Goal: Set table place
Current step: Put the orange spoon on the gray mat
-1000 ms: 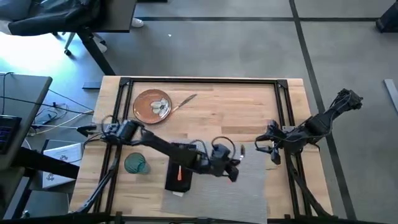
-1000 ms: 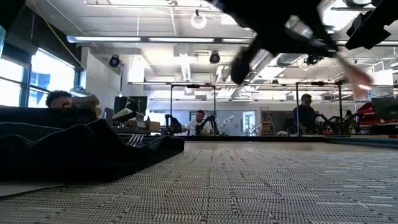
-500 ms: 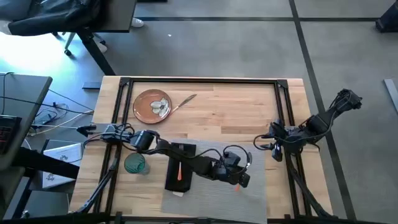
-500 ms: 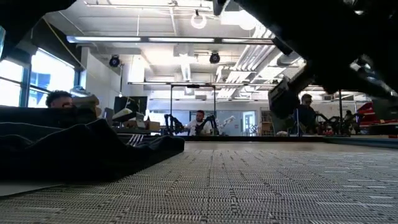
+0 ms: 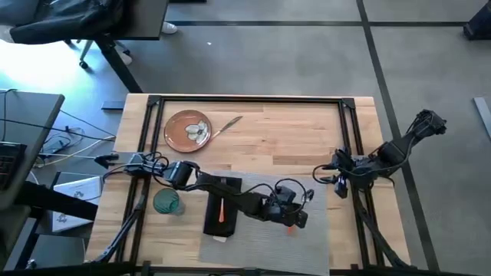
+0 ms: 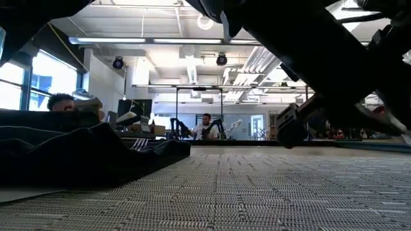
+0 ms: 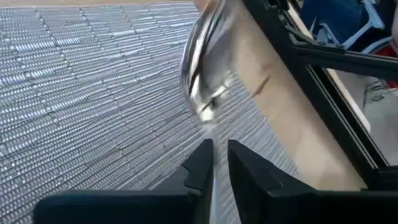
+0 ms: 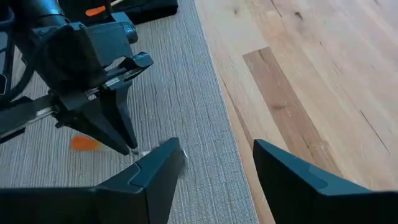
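Grey woven placemat [image 5: 307, 230], near side of light-wood table [image 5: 291, 130]: left gripper [image 7: 214, 158], fingers nearly closed, pinches orange-handled silver spoon [image 7: 202, 81]. Lower flat before releasing. Right gripper [image 8: 214, 165] waits open, right.

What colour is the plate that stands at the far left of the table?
The plate is orange-brown with a white motif; the high view shows it best.
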You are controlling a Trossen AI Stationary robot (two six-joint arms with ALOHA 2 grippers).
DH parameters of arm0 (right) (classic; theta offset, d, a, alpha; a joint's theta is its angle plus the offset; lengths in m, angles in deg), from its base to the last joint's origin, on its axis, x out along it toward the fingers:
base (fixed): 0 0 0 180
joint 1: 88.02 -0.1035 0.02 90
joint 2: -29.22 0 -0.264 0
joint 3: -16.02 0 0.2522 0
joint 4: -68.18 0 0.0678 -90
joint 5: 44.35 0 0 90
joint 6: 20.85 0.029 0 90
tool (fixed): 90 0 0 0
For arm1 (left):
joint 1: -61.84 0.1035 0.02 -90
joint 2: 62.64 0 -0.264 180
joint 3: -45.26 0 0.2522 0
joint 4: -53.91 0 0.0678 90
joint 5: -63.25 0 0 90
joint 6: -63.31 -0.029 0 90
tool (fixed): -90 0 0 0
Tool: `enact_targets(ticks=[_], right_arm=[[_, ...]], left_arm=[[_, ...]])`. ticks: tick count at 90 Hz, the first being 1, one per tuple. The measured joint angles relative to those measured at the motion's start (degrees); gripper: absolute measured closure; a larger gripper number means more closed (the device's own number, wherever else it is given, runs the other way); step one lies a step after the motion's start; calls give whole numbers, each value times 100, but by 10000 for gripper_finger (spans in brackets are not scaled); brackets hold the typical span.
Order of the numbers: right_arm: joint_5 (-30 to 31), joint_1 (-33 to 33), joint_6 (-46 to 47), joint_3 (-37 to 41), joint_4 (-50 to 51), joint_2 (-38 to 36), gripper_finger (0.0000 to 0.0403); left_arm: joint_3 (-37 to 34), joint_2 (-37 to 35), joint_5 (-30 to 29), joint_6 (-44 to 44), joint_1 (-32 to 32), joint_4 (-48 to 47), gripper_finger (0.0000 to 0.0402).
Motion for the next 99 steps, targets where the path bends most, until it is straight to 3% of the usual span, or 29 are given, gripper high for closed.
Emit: enact_targets(ticks=[8,24,36,54,72,82,99], right_arm=[[2,0,-16,0,2,0,210],[34,-6,-123,2,-79,40,210],[-237,-56,-356,2,-736,376,210],[-573,-286,-799,2,-2081,1752,210],[-460,-295,-16,5,-2626,3451,214],[-415,-295,444,9,-3237,4142,243],[-448,-299,1001,7,-4000,4798,334]], left_arm=[[2,0,53,-302,15,-7,330],[0,-170,915,-1687,79,-268,306],[9,-530,984,-2375,59,-1397,310],[4,-813,893,-3258,-63,-3302,316],[-52,-809,1333,-3727,-135,-3803,317],[-245,-801,1478,-3849,-185,-3741,317],[-612,-822,1354,-3824,-290,-3637,317]])
